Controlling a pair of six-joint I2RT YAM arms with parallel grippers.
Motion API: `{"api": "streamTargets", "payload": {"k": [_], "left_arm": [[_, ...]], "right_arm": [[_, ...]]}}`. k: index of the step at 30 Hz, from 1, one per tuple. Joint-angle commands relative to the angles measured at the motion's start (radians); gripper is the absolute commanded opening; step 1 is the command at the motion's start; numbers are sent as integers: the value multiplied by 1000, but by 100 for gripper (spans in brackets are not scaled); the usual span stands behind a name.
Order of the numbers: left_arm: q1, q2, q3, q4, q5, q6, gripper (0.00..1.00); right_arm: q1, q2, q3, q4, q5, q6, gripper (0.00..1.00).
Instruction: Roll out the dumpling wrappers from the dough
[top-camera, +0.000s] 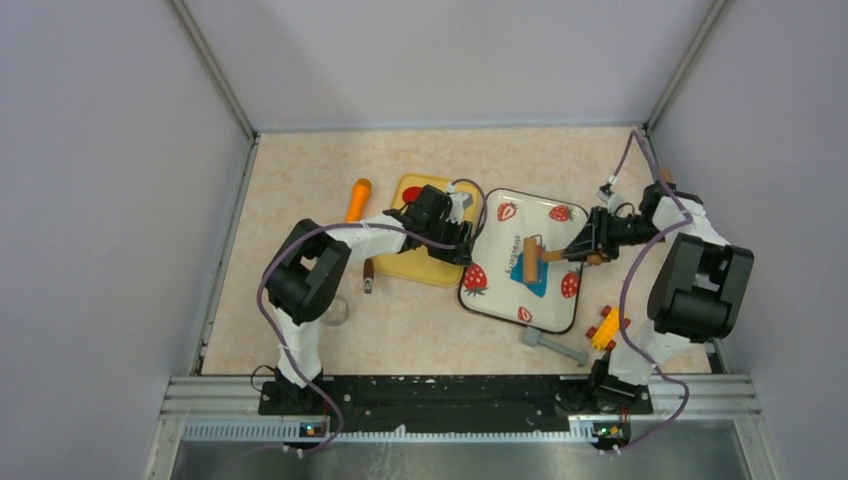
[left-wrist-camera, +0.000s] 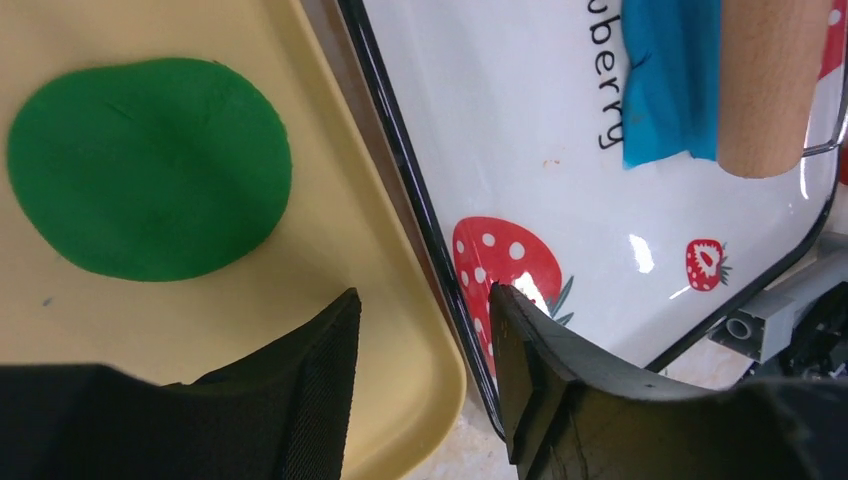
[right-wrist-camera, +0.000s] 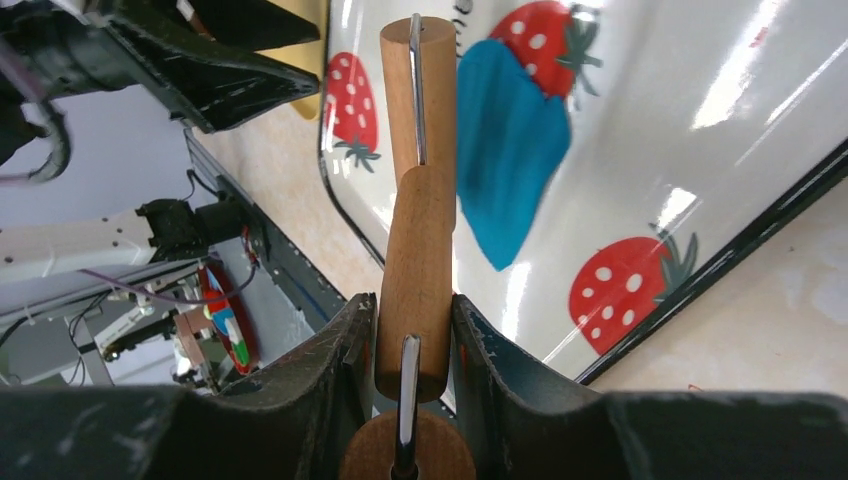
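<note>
The dough (top-camera: 531, 284) (right-wrist-camera: 510, 150) is a flattened, irregular blue patch (left-wrist-camera: 665, 85) on the strawberry tray (top-camera: 505, 300). A wooden roller (top-camera: 531, 258) (left-wrist-camera: 770, 80) lies across it. My right gripper (right-wrist-camera: 412, 305) (top-camera: 582, 249) is shut on the roller's wooden handle (right-wrist-camera: 420, 250). My left gripper (left-wrist-camera: 423, 295) (top-camera: 460, 243) is open with nothing between its fingers. It hovers over the seam between the yellow tray (left-wrist-camera: 330, 250) and the strawberry tray (left-wrist-camera: 520, 120). The green and red discs on the yellow tray are dumpling wrappers.
On the yellow tray (top-camera: 400, 262) lie a green disc (left-wrist-camera: 150, 165) and a red disc (top-camera: 411, 193). An orange tool (top-camera: 358, 198) and a brown-handled tool (top-camera: 369, 275) lie left of it. A yellow-and-red toy (top-camera: 604, 327) and a grey piece (top-camera: 553, 346) sit near the right arm's base.
</note>
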Motion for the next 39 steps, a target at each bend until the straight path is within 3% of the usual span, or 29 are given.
{"api": "streamTargets", "payload": {"k": [1, 18, 32, 39], "left_arm": [[-11, 32, 31, 44, 29, -28, 48], [-12, 70, 5, 74, 27, -84, 0], [-12, 61, -3, 70, 1, -92, 0], [-11, 22, 9, 43, -35, -57, 0]], "right_arm": [[4, 54, -11, 69, 39, 59, 0], [32, 190, -54, 111, 271, 110, 0], [129, 272, -17, 135, 310, 142, 0], [135, 257, 67, 53, 27, 57, 0]]}}
